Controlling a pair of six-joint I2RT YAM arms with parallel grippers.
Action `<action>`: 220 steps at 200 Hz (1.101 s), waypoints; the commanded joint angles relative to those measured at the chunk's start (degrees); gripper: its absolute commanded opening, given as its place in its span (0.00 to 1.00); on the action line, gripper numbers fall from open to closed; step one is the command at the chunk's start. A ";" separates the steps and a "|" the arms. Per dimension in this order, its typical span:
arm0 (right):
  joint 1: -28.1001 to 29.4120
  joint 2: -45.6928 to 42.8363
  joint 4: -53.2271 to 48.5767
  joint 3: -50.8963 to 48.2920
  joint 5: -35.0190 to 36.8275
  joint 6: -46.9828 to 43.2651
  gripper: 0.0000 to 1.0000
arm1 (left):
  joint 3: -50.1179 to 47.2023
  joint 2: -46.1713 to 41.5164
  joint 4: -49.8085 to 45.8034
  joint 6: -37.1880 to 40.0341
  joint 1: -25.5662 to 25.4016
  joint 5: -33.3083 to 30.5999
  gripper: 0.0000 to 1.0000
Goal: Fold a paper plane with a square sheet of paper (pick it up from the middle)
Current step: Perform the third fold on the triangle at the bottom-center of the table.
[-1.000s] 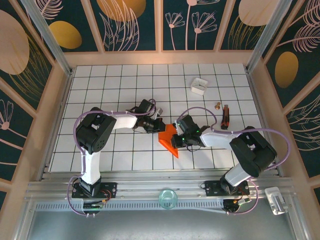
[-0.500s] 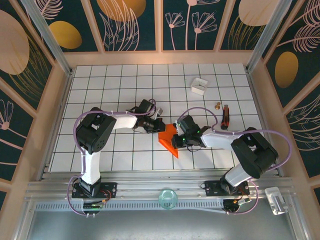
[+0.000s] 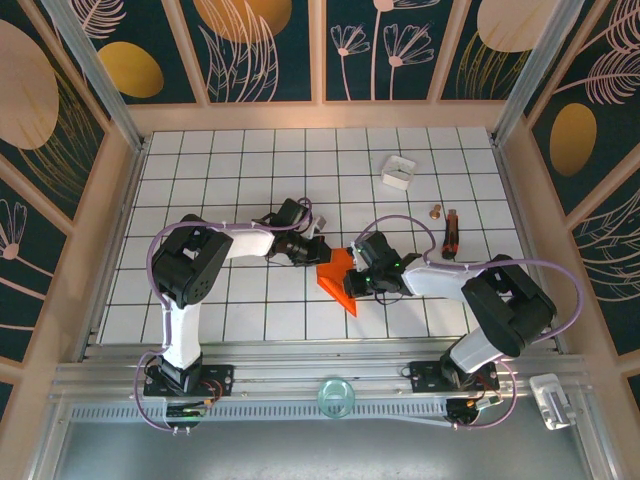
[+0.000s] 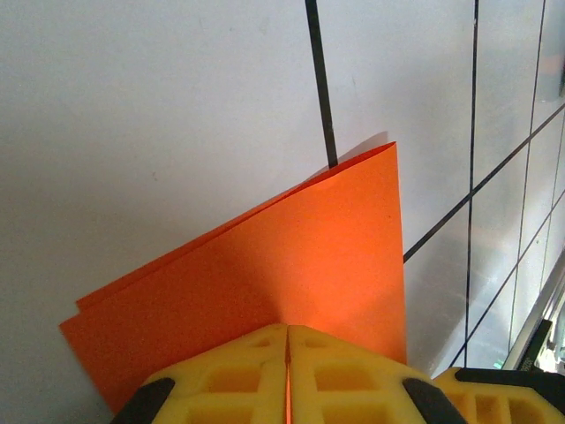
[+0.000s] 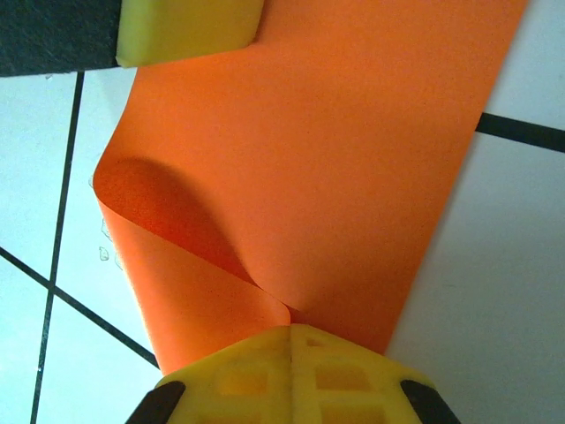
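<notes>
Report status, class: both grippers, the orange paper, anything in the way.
Left gripper nearly shut on folded orange paper. Right gripper shut on it. White box far back, well apart.

The square sheet of paper (image 3: 337, 280) is bright orange-red and plain, without any print; the table (image 3: 220, 160) is white with a grid of thin black lines; the walls (image 3: 270, 70) are dark teal with gold ovals and pale line drawings of leaves; the fingers (image 4: 221, 380) of the left gripper (image 4: 287, 331) and of the right gripper (image 5: 291, 334) are yellow; the small box (image 3: 397, 172) is white; the thin tool (image 3: 451, 232) seems red and black.
</notes>
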 commanded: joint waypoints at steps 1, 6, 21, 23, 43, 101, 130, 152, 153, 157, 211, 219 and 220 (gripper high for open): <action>-0.22 1.15 -0.36 -1.50 1.88 1.05 0.00 | 0.53 2.47 -4.04 0.44 -0.18 -2.49 0.13; -0.24 1.24 -0.39 -1.59 1.89 1.20 0.00 | 0.87 2.27 -4.10 0.32 -0.24 -2.45 0.13; -0.22 1.19 -0.59 -1.82 2.06 1.18 0.00 | 1.82 1.45 -4.15 -0.20 -0.20 -2.35 0.16; -0.21 1.06 -0.62 -1.88 2.13 1.22 0.00 | 2.04 1.27 -4.15 -0.26 -0.18 -2.29 0.16; -0.21 0.99 -0.77 -2.16 2.33 1.32 0.00 | 3.41 -0.22 -3.72 -1.33 -0.22 -1.84 0.20; -0.19 0.53 -0.95 -2.82 2.68 1.31 0.00 | 1.23 -8.70 -1.30 -4.30 -0.18 -3.98 0.32; -0.26 0.79 -0.69 -2.87 2.52 1.45 0.00 | -5.29 -15.01 2.25 -8.53 -0.51 -4.20 0.15; -0.22 0.56 -0.69 -2.94 2.76 1.38 0.00 | -9.98 -18.83 4.11 -10.98 -2.28 -4.58 0.02; -0.22 0.53 -0.70 -2.95 2.77 1.39 0.00 | -10.19 -18.92 4.15 -11.09 -2.37 -4.57 0.01; -0.26 0.56 -0.70 -2.99 2.77 1.38 0.00 | -10.78 -19.04 4.55 -11.41 -2.82 -4.41 0.00; -0.25 0.30 -0.80 -3.08 3.03 1.46 0.00 | -13.49 -16.93 8.10 -14.28 -7.38 -3.13 0.00; -0.28 0.22 -0.84 -3.20 3.12 1.49 0.00 | -13.40 -16.98 8.38 -14.36 -7.91 -3.12 0.00; -0.24 0.22 -0.82 -3.21 3.12 1.49 0.00 | -13.40 -16.98 8.40 -14.37 -7.95 -3.13 0.00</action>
